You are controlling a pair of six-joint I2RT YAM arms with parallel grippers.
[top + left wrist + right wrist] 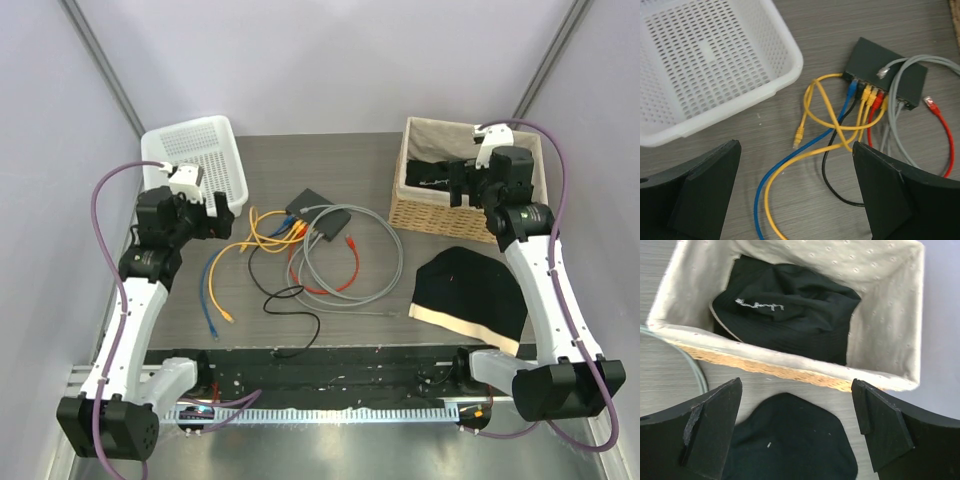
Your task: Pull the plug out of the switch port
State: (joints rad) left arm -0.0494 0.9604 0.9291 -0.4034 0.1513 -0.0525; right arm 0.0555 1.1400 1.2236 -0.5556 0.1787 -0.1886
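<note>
left wrist view: the left tool (795,192), released, hangs short of the switch (871,56); ahead the plugs (867,94) crowd together, so it may pinch two.

A matte black switch (872,57) lies on a dark grey, wood-grained bench (300,160). From the switch run a blue cable (850,91), a yellow cable (867,96), a red cable (878,102), a grey cable (897,107) and a black cable (824,165). Left of the switch is a white basket (785,75) patterned with small holes. To the right are a tan wicker basket (765,367) with a cream dotted lining (885,315), and a black cloth (470,290) edged in cream.
</note>
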